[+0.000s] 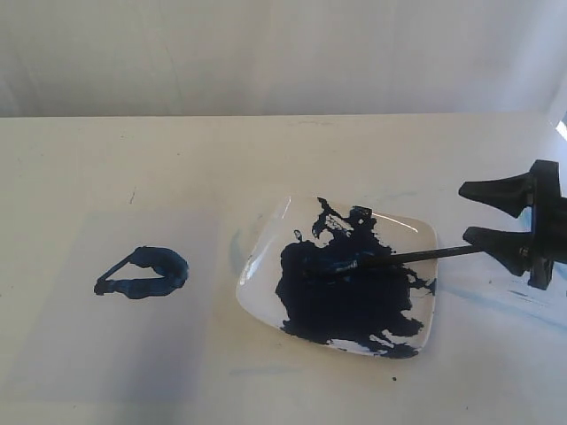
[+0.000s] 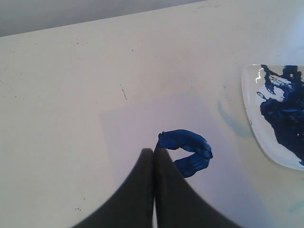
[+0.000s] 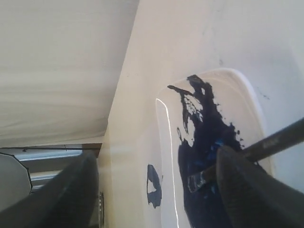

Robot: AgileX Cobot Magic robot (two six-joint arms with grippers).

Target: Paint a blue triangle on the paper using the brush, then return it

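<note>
The blue triangle point(image 1: 164, 261) is a small dark-blue outline on the paper point(image 1: 106, 336) at the left of the table. The brush point(image 1: 416, 257) lies with its tip in the dark paint of the white dish point(image 1: 261, 266), its black handle pointing right. My right gripper point(image 1: 465, 212) stands open at the handle's end, and its lower finger is right by the handle; I cannot tell whether they touch. The right wrist view shows the brush point(image 3: 275, 140) beside one finger of the open gripper point(image 3: 156, 153). My left gripper point(image 2: 153, 149) is shut and empty high above the table.
Faint light-blue smears mark the tabletop between paper and dish point(image 2: 249, 95). The table's far edge meets a pale wall. The dish point(image 3: 247, 95) holds a large pool of dark-blue paint.
</note>
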